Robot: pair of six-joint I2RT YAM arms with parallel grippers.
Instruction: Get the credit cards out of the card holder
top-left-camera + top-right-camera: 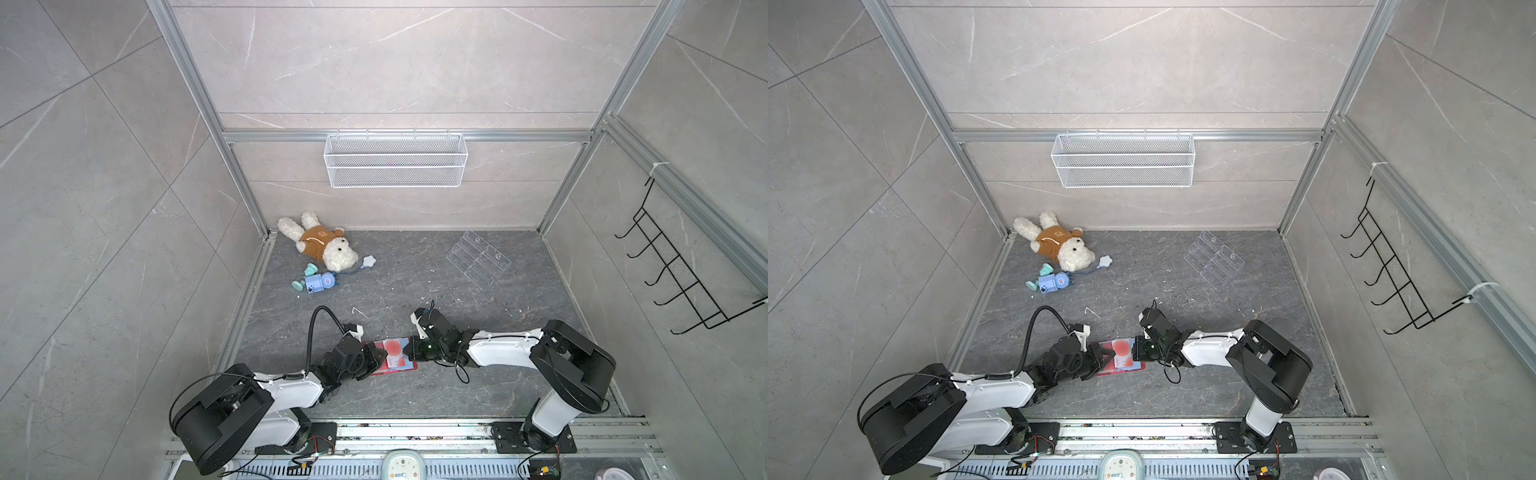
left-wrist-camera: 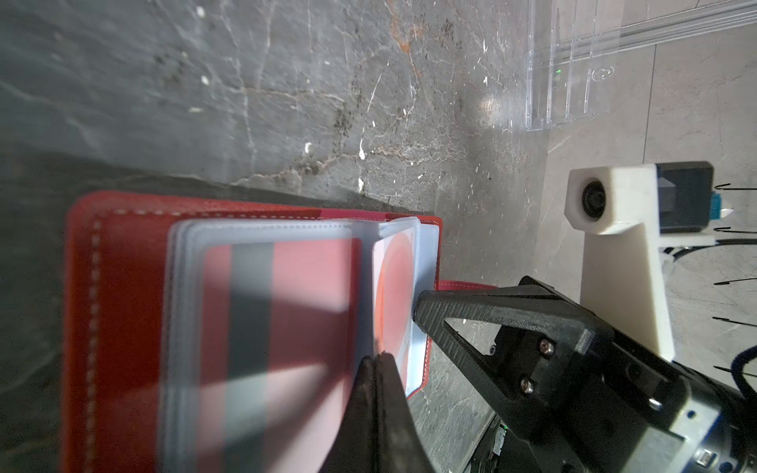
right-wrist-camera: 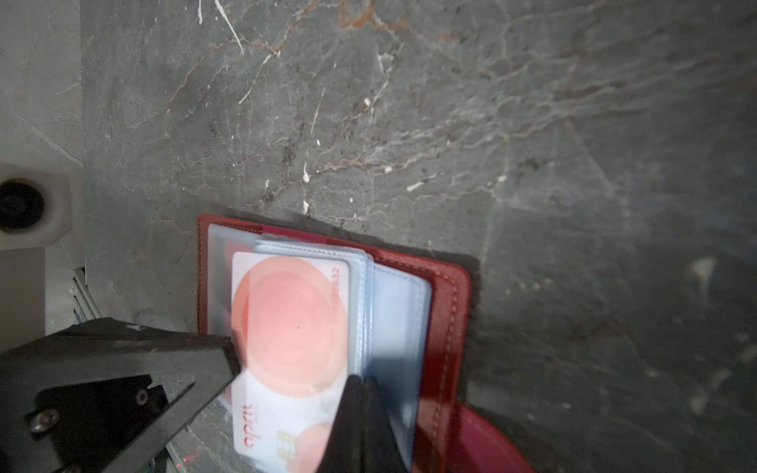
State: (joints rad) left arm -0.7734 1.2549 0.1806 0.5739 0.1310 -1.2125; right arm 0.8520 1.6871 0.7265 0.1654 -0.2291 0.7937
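red card holder open; left hand, right hand pinch it

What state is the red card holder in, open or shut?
Open: the card holder lies spread, sleeves and a credit card showing.

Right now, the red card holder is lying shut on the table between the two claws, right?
No, not shut. The left wrist view shows the card holder lying open on the table, sleeves fanned, between the left claw and the right claw.
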